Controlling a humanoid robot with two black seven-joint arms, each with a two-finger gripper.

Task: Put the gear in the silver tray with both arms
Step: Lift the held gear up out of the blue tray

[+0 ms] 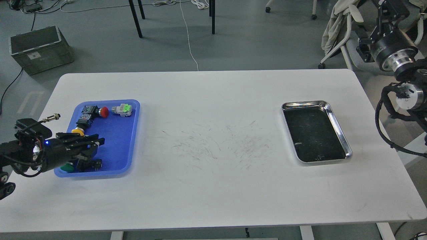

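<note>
The silver tray [337, 131] lies empty on the right side of the white table. My left gripper [98, 141] hovers over the front of the blue tray [116, 140], fingers drawn together and pointing right. A green-capped switch with a black body [68, 167] lies right under those fingers. More gear lies at the back of the blue tray: a red-button switch [103, 112], a grey and green part [122, 109] and a yellow-button switch [77, 132]. My right arm [395, 50] is raised off the table's right edge. Its gripper end [388, 8] is cut off by the top edge.
The white table [213, 186] carries scuff marks in its middle. On the floor beyond it are a grey-green crate [40, 48], chair legs, cables and a white chair [340, 30] near my right arm.
</note>
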